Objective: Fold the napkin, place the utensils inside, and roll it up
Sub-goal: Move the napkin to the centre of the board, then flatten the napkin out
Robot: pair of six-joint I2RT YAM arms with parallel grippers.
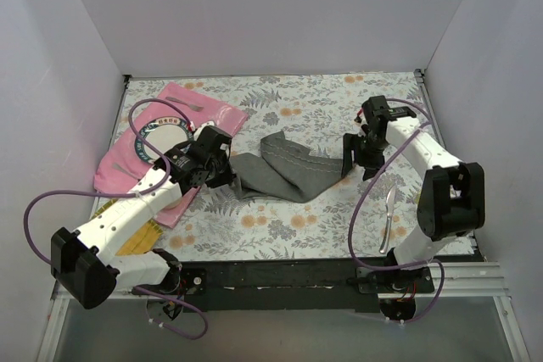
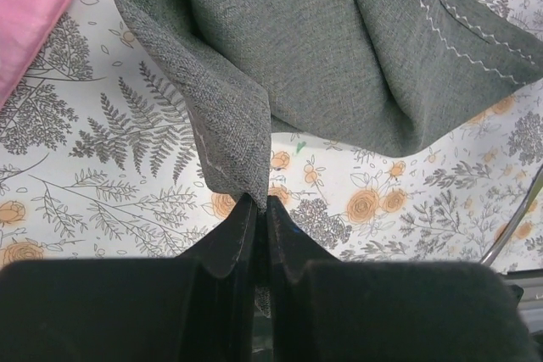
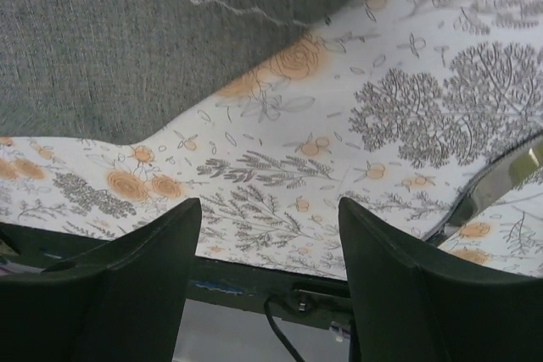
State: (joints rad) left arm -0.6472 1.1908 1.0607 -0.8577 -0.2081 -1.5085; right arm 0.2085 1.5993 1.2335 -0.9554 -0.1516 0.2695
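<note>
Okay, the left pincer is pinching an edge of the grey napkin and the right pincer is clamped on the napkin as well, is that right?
Not quite. The left pincer does pinch the napkin, but the right pincer stands open and holds nothing, with only flowered table cover between its jaws. The right wrist view shows this.

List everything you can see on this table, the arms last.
Napkin: one, charcoal grey, bunched at mid-table.
Placemat: one, pink, far left.
Plate: one, white with a dark rim, on the placemat, partly behind the left arm.
Utensils: two, silver; one by the right arm's base, the other apparently on the placemat's far part; kinds too small to tell.
Yellow mat: one, near left, partly under the left arm.
Tablecloth: one, white floral, covering the table.
Left gripper: shut on a napkin corner.
Right gripper: open, beside the napkin's right end.
</note>
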